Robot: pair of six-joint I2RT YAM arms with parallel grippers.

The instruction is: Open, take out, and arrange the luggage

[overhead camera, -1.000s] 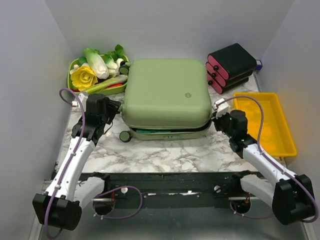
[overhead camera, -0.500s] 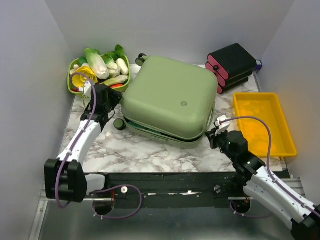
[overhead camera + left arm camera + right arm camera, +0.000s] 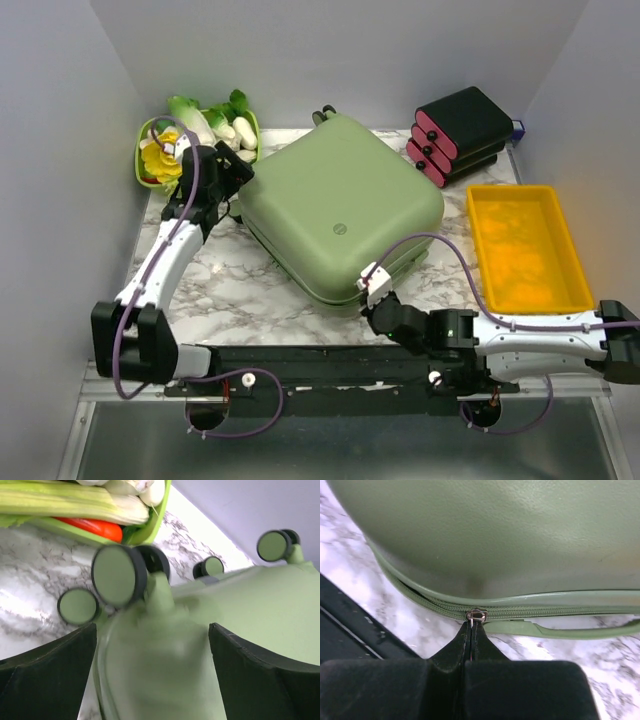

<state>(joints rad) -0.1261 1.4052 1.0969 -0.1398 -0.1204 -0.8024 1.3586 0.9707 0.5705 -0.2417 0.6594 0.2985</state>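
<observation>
– Midway across the table [image 3: 250, 295] lies the luggage [image 3: 340, 215], skewed, lid shut. Arms?
– Left gripper [image 3: 152, 647] gapes around the corner by a wheel [image 3: 119, 576]. Right gripper [image 3: 471, 626] is pinched on the zipper pull [image 3: 476, 615], near corner.
– Then draw it along the zip [image 3: 545, 611], low and steady; let the left brace the shell.

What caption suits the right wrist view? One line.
Right gripper pinching the zipper pull of the pale sage-green hard-shell suitcase.
</observation>
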